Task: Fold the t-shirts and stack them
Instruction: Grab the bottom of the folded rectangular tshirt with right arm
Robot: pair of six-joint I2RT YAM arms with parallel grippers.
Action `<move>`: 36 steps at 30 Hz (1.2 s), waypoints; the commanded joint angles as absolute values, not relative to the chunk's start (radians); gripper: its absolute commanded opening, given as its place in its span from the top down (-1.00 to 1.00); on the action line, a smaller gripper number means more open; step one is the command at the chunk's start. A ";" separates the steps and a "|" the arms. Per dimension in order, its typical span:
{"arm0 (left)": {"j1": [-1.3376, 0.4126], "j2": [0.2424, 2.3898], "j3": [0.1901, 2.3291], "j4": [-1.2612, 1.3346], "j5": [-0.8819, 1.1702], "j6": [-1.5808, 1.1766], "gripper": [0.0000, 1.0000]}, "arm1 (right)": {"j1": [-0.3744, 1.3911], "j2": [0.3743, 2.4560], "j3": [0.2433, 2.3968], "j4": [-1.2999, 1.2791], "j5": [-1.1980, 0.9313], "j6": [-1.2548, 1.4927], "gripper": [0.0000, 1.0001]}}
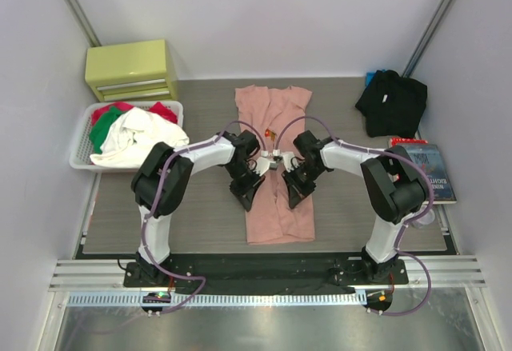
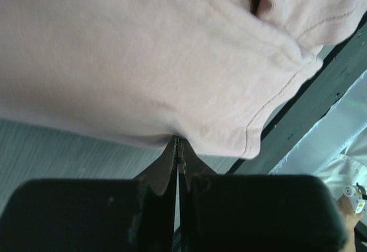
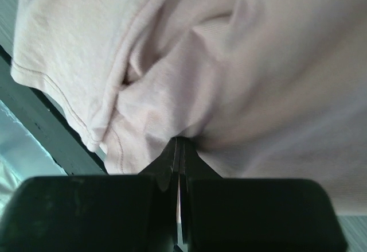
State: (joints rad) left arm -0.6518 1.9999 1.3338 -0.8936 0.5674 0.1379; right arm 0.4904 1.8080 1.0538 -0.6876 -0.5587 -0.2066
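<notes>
Soft salmon-pink cloth t-shirt (image 1: 280, 215) is plain except a tiny orange print. Crumpled cloth tee (image 1: 392, 105) right of it: solid black. Tabletop (image 1: 200, 223) is grey wood-grain, the little drawer box (image 1: 132, 69) lime-yellow, and the plastic basket (image 1: 78, 147) white.

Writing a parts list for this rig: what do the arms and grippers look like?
Both arms, left arm and right arm, have white links with bulky black joints. A thin purple-grey cable loops along each. The left gripper and right gripper have blocky black fingers tapering to wedge tips.

Bare mat (image 1: 200, 215) flanks pink tee (image 1: 276, 207); laundry basket (image 1: 80, 147) left, black tee (image 1: 392, 103) and book (image 1: 432, 175) right.
</notes>
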 commanded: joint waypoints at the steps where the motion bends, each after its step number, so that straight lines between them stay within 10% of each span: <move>1: -0.652 1.922 1.338 -0.877 0.537 0.133 1.00 | 0.511 1.735 1.039 -0.670 -0.546 -0.201 0.98; 21: -0.465 1.467 1.287 -0.764 0.361 0.150 1.00 | 0.374 1.202 1.039 -0.649 -0.515 -0.265 0.98; 26: -0.413 1.278 1.149 -0.537 -0.091 0.172 1.00 | 0.338 1.022 0.979 -0.456 -0.002 -0.276 0.93; 28: -0.399 1.317 1.169 -0.531 -0.210 0.158 1.00 | 0.318 1.054 0.968 -0.401 0.223 -0.301 0.61; 31: -0.351 1.489 1.305 -0.630 -0.005 0.086 1.00 | 0.137 1.233 1.102 -0.467 0.018 -0.284 0.05; 36: -0.246 1.790 1.608 -0.781 0.359 -0.043 1.00 | -0.083 1.506 1.317 -0.525 -0.601 -0.069 -0.06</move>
